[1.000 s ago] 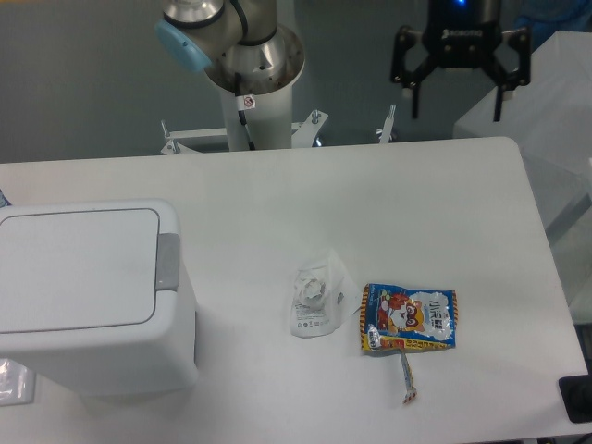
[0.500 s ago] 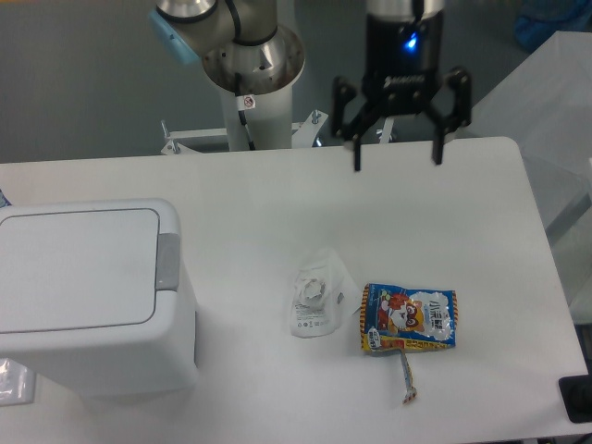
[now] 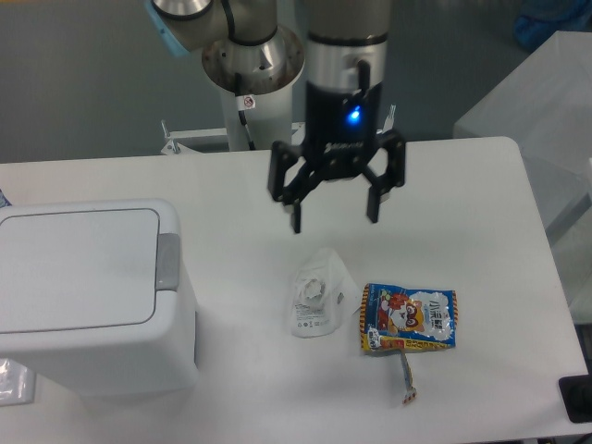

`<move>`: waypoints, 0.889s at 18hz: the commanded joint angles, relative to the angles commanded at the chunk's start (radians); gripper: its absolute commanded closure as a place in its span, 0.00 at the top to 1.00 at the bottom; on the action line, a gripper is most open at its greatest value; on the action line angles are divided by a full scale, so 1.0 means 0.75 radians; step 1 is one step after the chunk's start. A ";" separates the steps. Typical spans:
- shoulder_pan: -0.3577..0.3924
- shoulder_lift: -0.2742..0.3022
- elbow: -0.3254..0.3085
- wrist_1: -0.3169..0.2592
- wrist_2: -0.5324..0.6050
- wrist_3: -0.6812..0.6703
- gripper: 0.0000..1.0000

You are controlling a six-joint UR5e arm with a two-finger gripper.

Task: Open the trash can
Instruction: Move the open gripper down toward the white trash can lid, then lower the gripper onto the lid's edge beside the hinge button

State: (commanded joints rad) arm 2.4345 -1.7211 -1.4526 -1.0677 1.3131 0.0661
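Note:
The trash can is a large white box-shaped bin at the left of the table, its flat lid shut. A small grey push button sits on its right rim. My gripper hangs open and empty above the middle of the table, well to the right of the bin and high above the crumpled white wrapper. Its two black fingers point down.
A blue and yellow snack packet lies right of the wrapper, with a small stick below it. The arm's base column stands at the back edge. A dark object sits at the front right corner.
My gripper has moved left and down, from the back right edge of the table to above the middle. It stays open. The bin lid has not moved.

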 joint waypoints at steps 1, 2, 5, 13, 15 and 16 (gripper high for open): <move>-0.020 -0.002 -0.004 0.000 0.000 -0.016 1.00; -0.041 -0.006 -0.004 0.000 -0.002 -0.035 1.00; -0.074 -0.012 -0.006 0.000 -0.002 -0.084 1.00; -0.156 -0.027 -0.027 0.000 0.002 -0.129 1.00; -0.160 -0.027 -0.029 0.000 0.002 -0.151 1.00; -0.168 -0.027 -0.029 0.000 0.002 -0.154 1.00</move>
State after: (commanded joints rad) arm 2.3087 -1.7411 -1.4742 -1.0677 1.3146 -0.0491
